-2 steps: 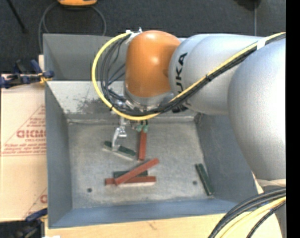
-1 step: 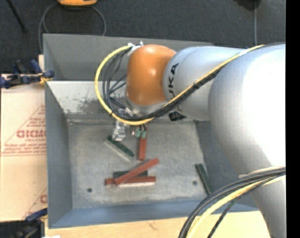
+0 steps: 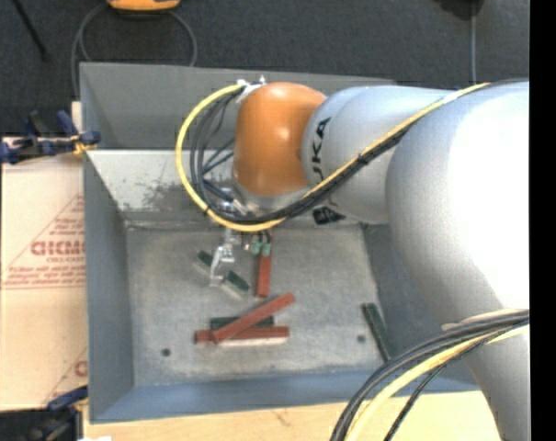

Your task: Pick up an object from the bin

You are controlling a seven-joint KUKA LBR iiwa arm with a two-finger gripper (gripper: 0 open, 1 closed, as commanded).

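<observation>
My gripper (image 3: 224, 263) hangs low over the middle of the bin floor, just under the orange cover of the wrist. It is right above a short dark green stick (image 3: 233, 281) that lies slanted, with another dark green piece (image 3: 206, 261) showing at its left side. A short red-brown stick (image 3: 263, 275) lies nearly upright in the view, close to the right of the gripper. I see nothing held in the gripper.
Nearer the front of the bin a long red-brown stick (image 3: 243, 336) lies flat, with a second red-brown stick (image 3: 257, 314) and a dark one crossing it. A lone dark green stick (image 3: 376, 330) lies by the right wall. The arm covers the bin's back right.
</observation>
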